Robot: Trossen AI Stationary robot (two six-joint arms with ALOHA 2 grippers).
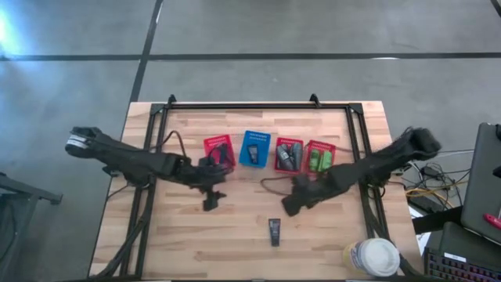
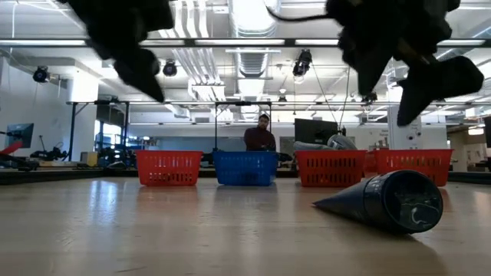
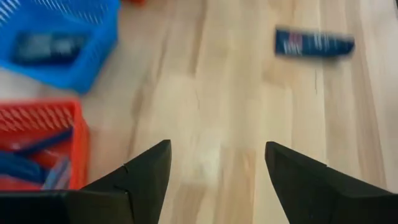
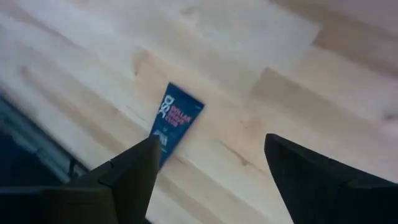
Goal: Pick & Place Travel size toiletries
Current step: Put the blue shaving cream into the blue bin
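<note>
One dark blue tube [image 1: 275,231] lies flat on the wood near the table's near edge. It shows large in the low view [image 2: 391,201] and in both wrist views [image 3: 314,43] [image 4: 174,121]. More toiletries sit in a row of baskets: a red one [image 1: 219,149] with blue pieces, a blue one [image 1: 256,149] with a dark packet, and two red ones [image 1: 288,154] [image 1: 319,157] with grey and green tubes. My left gripper [image 1: 211,200] [image 3: 217,146] hovers open near the left red basket. My right gripper [image 1: 291,205] [image 4: 210,138] hovers open above the table, close to the tube.
A white-lidded cup [image 1: 374,257] stands at the table's near right corner. A laptop and keyboard [image 1: 470,251] sit off the right edge. Black frame rails [image 1: 258,106] run along the far edge and sides. A person [image 2: 263,134] stands far behind the table.
</note>
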